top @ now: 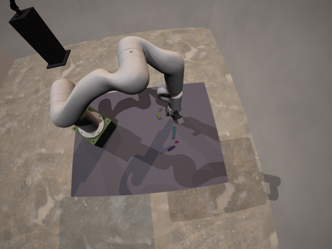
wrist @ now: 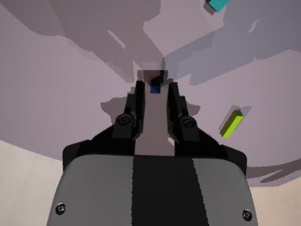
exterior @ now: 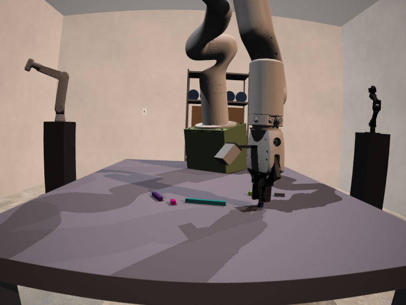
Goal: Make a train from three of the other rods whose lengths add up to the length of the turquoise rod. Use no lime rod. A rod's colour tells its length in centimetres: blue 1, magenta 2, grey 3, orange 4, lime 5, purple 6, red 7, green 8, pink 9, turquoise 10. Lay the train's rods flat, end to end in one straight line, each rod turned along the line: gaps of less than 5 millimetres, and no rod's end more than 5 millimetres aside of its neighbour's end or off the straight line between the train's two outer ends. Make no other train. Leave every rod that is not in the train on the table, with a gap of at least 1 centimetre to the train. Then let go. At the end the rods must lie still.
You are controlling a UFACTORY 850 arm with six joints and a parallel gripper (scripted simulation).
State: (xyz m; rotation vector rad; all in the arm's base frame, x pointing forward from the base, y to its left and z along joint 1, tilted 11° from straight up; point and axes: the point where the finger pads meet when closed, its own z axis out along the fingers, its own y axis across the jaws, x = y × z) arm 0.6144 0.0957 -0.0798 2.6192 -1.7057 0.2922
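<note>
Between the parted fingertips of the gripper (top: 174, 116) (exterior: 261, 200) (wrist: 156, 84), not gripped: blue rod (exterior: 261, 205) (wrist: 155, 87), low at the tabletop.

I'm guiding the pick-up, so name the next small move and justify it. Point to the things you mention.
Probably lower the open hand (top: 173, 117) (exterior: 261, 200) (wrist: 156, 92) slightly, straight down: the wrist view lines up the small blue rod (exterior: 261, 205) (wrist: 155, 87) with the finger gap, but the exterior view shows it mostly below the fingertips.

Exterior view, on the tabletop (top: 198, 101) (exterior: 295, 242) (wrist: 39, 98): left of the long rod (top: 173, 132) (exterior: 205, 201) (wrist: 218, 4), a block (top: 176, 141) (exterior: 173, 201), then a stick (top: 171, 148) (exterior: 157, 196); right, a cube (exterior: 260, 205) (wrist: 155, 87); behind-right, two bars (top: 158, 116) (exterior: 250, 193) (wrist: 232, 124)
</note>
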